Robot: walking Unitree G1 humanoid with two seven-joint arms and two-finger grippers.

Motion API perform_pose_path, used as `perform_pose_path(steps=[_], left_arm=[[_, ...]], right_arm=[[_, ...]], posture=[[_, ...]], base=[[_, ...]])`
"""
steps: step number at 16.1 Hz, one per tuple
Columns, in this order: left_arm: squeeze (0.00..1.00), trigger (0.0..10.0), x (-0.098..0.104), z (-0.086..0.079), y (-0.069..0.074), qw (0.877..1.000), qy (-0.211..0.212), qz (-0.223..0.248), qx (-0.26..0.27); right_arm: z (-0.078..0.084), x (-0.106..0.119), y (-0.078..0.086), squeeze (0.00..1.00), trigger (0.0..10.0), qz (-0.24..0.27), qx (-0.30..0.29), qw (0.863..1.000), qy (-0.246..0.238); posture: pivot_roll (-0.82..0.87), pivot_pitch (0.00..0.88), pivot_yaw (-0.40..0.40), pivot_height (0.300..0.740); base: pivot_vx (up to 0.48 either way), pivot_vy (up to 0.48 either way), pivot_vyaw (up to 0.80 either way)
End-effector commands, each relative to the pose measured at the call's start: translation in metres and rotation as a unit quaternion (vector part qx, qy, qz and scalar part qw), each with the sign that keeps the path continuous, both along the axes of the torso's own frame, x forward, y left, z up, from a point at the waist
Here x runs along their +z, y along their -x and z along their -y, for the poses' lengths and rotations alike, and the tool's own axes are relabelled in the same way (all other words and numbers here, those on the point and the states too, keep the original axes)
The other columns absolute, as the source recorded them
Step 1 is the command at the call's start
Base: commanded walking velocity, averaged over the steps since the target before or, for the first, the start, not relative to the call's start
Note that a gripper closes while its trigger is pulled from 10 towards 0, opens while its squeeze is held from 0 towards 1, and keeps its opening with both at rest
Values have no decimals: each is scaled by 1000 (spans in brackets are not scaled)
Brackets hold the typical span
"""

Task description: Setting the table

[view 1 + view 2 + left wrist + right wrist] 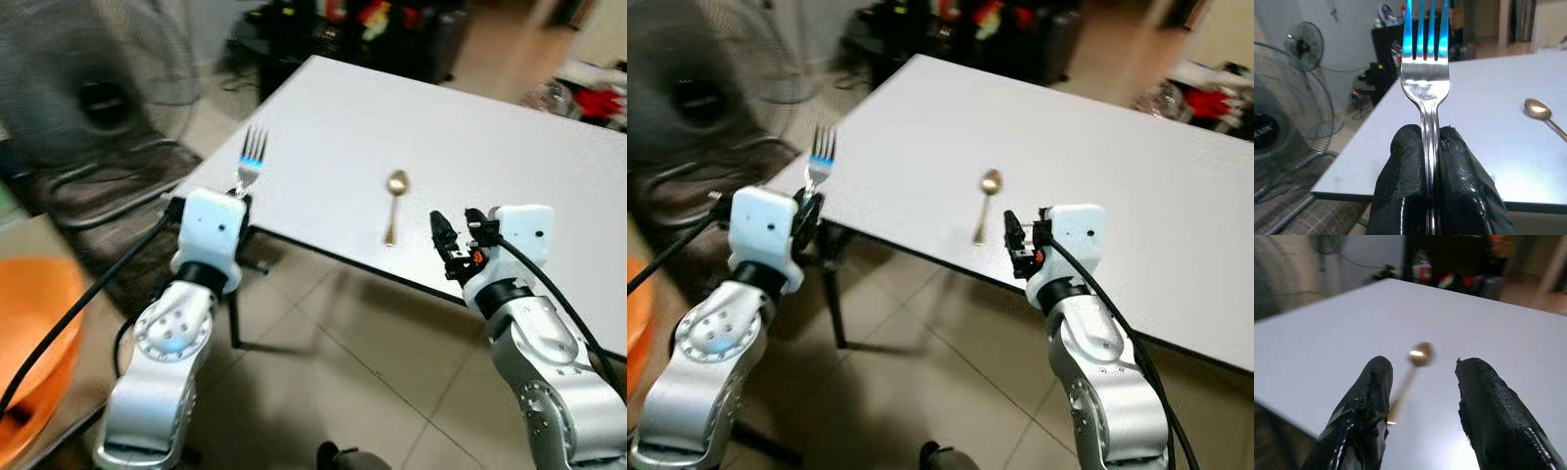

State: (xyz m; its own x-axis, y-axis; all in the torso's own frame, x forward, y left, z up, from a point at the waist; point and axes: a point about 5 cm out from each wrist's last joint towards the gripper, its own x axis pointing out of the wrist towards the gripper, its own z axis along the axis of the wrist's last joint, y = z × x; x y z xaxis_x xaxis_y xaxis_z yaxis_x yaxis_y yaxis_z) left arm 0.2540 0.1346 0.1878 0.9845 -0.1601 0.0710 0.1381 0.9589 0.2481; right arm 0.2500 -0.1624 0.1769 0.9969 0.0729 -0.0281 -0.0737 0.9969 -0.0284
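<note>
— Where is the fork [251,160] seen?
— It is held upright at centre left, clamped by its handle in the left gripper [1431,147], at the corner of the white surface [509,147].
— And the gold spoon [394,201]?
— It lies mid-frame on the surface; the right gripper [1422,396] is spread wide just before it.

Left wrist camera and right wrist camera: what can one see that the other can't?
The left wrist view alone shows the silver fork, prongs up, pinched between the left end effector's black fingers, with a big fan beside the table. The right wrist view alone shows the right end effector with its fingers apart and nothing between them. Both show the white table and the gold spoon lying on it.
</note>
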Motion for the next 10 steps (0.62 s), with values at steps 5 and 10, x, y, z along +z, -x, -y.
perform_pose_path(steps=[5, 10], left_arm=[[0, 10000, -4, 1, 2, 1000, -17, 1, -2], [0, 10000, -7, -3, 0, 1000, -22, -3, 3]], right_arm=[[5, -9, 3, 0, 10000, -27, -9, 1000, -4], [6, -14, 7, 0, 10000, -38, -15, 999, -4]], posture=[[-59, 18, -38, 740], [-69, 22, -24, 740]], base=[[0, 0, -800], [0, -79, -800]])
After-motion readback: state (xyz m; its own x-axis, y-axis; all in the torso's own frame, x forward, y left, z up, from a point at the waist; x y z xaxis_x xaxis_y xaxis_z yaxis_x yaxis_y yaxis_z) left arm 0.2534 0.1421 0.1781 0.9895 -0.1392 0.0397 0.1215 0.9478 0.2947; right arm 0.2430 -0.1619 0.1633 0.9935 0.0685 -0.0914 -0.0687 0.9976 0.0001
